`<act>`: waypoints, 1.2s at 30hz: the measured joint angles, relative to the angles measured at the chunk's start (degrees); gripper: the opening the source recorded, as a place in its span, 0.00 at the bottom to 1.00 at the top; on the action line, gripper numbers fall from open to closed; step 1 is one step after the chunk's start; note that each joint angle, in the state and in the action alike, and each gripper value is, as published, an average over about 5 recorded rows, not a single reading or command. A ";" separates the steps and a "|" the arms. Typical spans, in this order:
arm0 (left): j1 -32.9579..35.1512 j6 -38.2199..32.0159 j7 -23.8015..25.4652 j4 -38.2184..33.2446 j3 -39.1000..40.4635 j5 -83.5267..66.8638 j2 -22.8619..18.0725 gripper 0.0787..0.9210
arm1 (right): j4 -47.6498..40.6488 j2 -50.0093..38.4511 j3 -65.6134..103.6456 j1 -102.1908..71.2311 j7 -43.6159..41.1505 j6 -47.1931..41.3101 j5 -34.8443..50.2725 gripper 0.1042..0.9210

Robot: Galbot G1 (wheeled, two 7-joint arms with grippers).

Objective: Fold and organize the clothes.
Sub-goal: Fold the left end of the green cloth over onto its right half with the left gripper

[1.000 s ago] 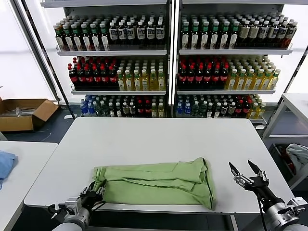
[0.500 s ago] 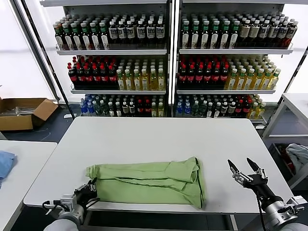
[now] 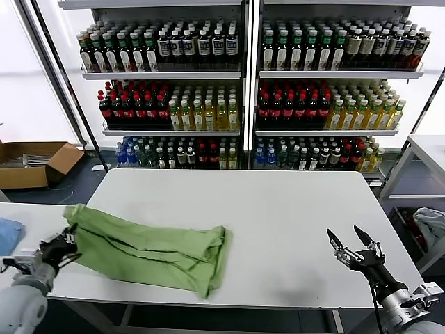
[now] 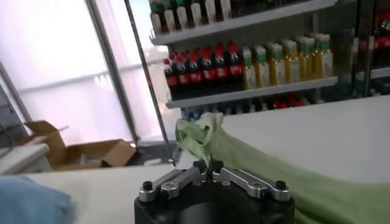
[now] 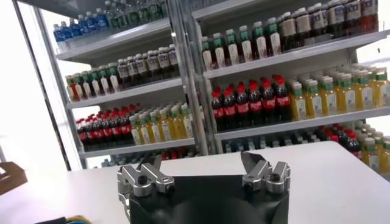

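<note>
The shirt [image 3: 149, 250], light, limp and prone to bunching, lies folded at the bench [image 3: 278, 209] left edge, its corner pinched in the closed left hand [image 3: 61, 245]; right hand [image 3: 353, 244] idles open.

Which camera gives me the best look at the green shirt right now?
The head view: it shows the whole folded shirt lying across the table's left edge, with the left gripper shut on its corner. The left wrist view shows only the pinched corner and a strip trailing off. The right wrist view shows none of it.
</note>
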 measured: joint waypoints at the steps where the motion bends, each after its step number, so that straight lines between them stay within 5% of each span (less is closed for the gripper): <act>1: -0.16 0.02 0.32 -0.13 -0.45 -0.26 0.50 0.02 | 0.06 -0.02 0.05 -0.05 0.02 0.00 0.03 0.88; 11: -0.94 1.37 1.37 -7.78 0.68 -1.47 1.37 0.02 | 0.42 0.05 0.22 -0.17 0.15 0.01 0.21 0.88; 29: -3.33 3.88 -0.74 -14.23 19.58 0.97 -3.47 0.03 | 0.23 0.41 0.80 0.05 0.09 -0.04 -0.02 0.88; 36: -4.79 6.29 -3.37 -13.31 26.96 -0.17 -6.15 0.20 | 0.40 0.80 0.83 -0.06 0.13 -0.15 -0.34 0.88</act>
